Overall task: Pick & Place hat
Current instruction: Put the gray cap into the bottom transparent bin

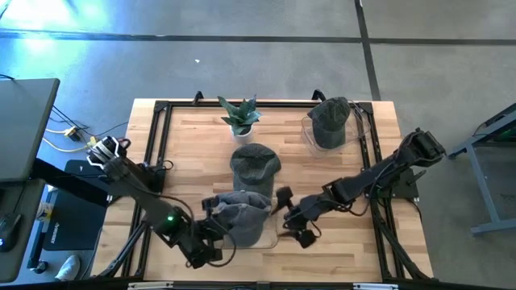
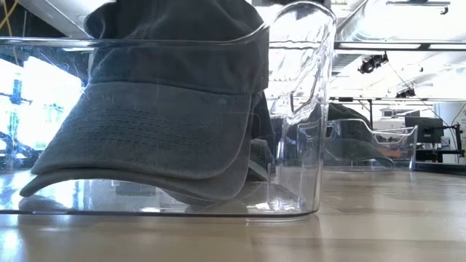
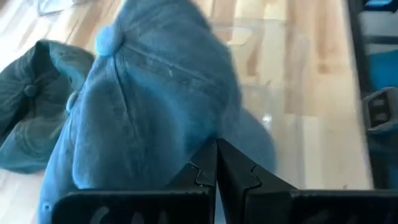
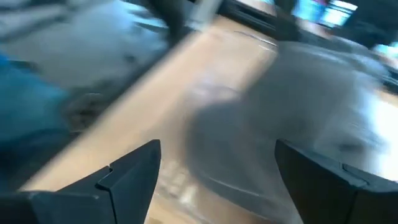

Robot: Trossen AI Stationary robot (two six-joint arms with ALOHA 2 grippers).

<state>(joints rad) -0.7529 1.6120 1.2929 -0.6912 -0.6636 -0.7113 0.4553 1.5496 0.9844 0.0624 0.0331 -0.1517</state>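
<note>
A grey cap (image 1: 243, 219) sits in a clear bin (image 1: 272, 238) near the table's near edge. The low view shows this cap (image 2: 156, 124) resting on its brim on the bin's floor (image 2: 218, 212). My left gripper (image 1: 213, 214) is at the cap's left side, shut and empty. My right gripper (image 1: 293, 218) hovers open to the right of the bin, touching nothing (image 4: 217, 180). A second grey cap (image 1: 253, 163) lies on the table's middle. A third cap (image 1: 330, 121) sits in a clear bin at the far right. My left gripper has nothing between its two shut fingers, by the cap's side away from the top button (image 3: 108, 41). It comes in slanting from the table's left. The cap rests in the clear bin.
A potted plant (image 1: 240, 118) stands at the table's far edge. The far clear bin (image 2: 378, 145) shows behind in the low view. A black frame (image 1: 157, 137) runs along the table's sides. Bare wood lies at the near right (image 1: 347, 250).
</note>
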